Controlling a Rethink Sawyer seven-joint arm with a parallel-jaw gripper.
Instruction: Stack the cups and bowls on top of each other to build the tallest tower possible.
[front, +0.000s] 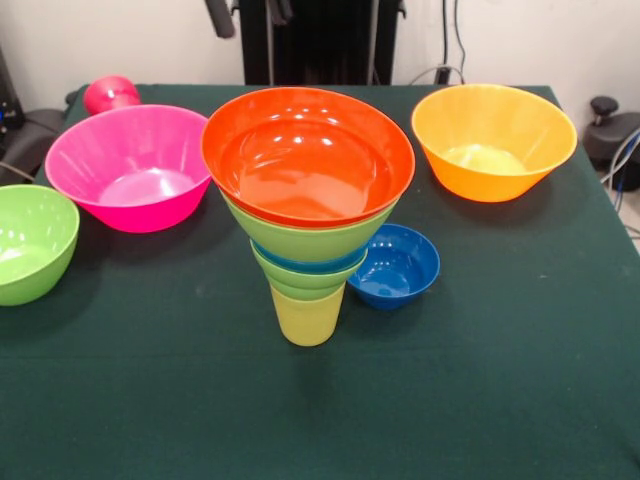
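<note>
A: Tower (308, 215) stands mid-frame on the desk (480, 380). Why so wide on top?

B: Bigger bowls sit in smaller ones, on a yellow cup (307, 317). Jaws? Cannot tell.

Bright even overhead light; glare spots inside orange-red bowl (308, 150); soft shadows on table (480, 380); sharp focus.

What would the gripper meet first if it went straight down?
Probably the green tablecloth behind the tower, not a bowl; only the tip of the gripper shows, so depth is unclear.
</note>
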